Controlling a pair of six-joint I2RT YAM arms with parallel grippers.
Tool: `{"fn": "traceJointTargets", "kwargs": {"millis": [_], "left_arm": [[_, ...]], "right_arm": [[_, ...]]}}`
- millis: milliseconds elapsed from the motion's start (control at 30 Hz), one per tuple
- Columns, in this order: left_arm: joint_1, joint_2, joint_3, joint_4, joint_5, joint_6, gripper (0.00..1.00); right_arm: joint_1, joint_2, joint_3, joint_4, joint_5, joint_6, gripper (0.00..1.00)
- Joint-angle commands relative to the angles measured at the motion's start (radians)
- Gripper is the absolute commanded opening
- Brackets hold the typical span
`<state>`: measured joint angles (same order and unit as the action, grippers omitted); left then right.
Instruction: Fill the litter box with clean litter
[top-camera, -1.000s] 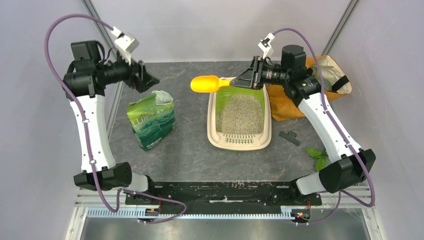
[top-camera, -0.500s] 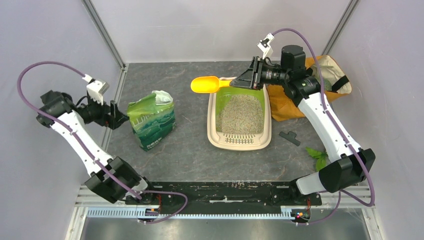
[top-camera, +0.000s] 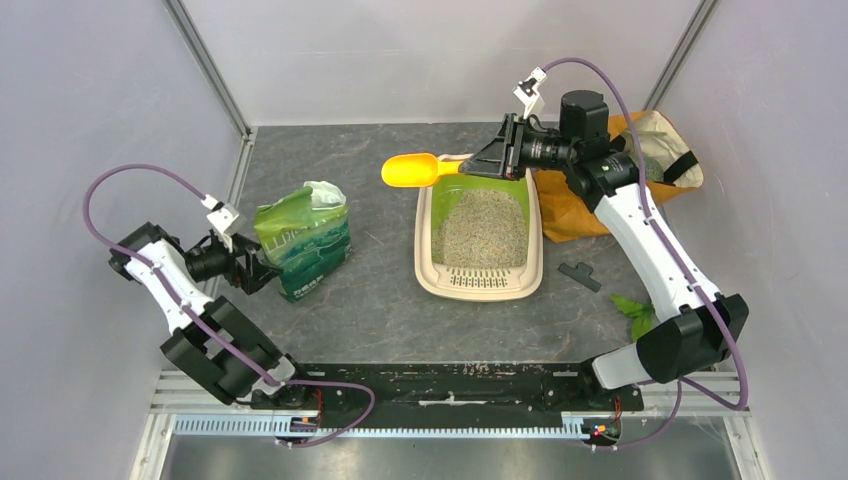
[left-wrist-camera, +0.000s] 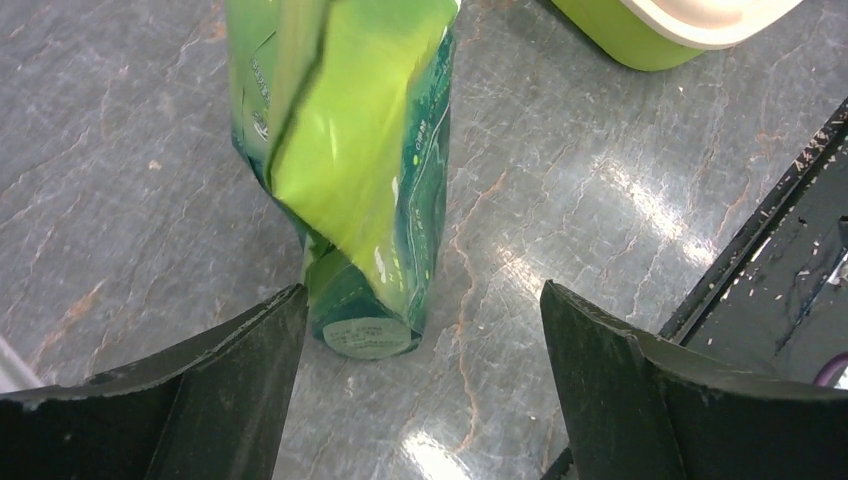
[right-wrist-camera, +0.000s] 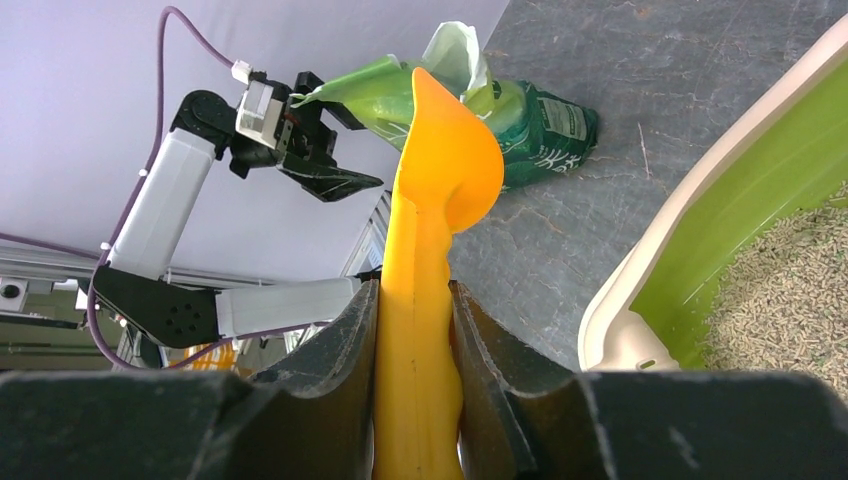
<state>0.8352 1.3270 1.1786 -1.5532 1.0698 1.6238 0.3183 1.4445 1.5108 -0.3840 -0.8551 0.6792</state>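
The litter box (top-camera: 432, 270), beige-rimmed and lime-green inside, sits mid-table with its slotted grate toward the near edge. Pale grey-beige clean litter (top-camera: 484, 228) covers its floor; it also shows in the right wrist view (right-wrist-camera: 780, 300). My right gripper (top-camera: 478, 162) is shut on the handle of an orange scoop (top-camera: 410, 168), held level over the box's far left corner; the scoop (right-wrist-camera: 440, 200) looks empty. My left gripper (top-camera: 258, 276) is open and low, just left of the green printed litter bag (top-camera: 303, 240), whose base (left-wrist-camera: 365, 335) lies well below my fingers.
An orange fabric bag (top-camera: 640, 170) lies behind the right arm. A small black clip (top-camera: 580, 274) and a green leaf (top-camera: 632, 312) lie right of the box. Grey walls close in on both sides; a black base bar (top-camera: 440, 382) spans the near edge.
My left arm has swung down and back from high at the far left to low beside the green bag's near end. The right arm and scoop have stayed put.
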Motion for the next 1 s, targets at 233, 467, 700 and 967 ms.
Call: {"fn": "traceJointTargets", "kwargs": {"millis": [233,467,700,967], "left_arm": [[-0.026,0.154,-0.038,-0.075,0.105,0.278,0.88],[-0.016,0.067,-0.089,0.195,0.102,0.039,0.84],[-0.011,-0.013,-0.109,0.370,0.075,-0.100,0.92],[0.059,0.055,0.073,0.028,0.072,0.115,0.91]], "right_arm": [[0.002,0.008,0.029,0.017,-0.005,-0.002,0.00],[0.002,0.010,0.021,0.021,-0.010,0.001,0.00],[0.002,0.013,0.029,0.019,-0.011,0.002,0.00],[0.003,0.010,0.020,0.032,-0.013,0.013,0.00]]}}
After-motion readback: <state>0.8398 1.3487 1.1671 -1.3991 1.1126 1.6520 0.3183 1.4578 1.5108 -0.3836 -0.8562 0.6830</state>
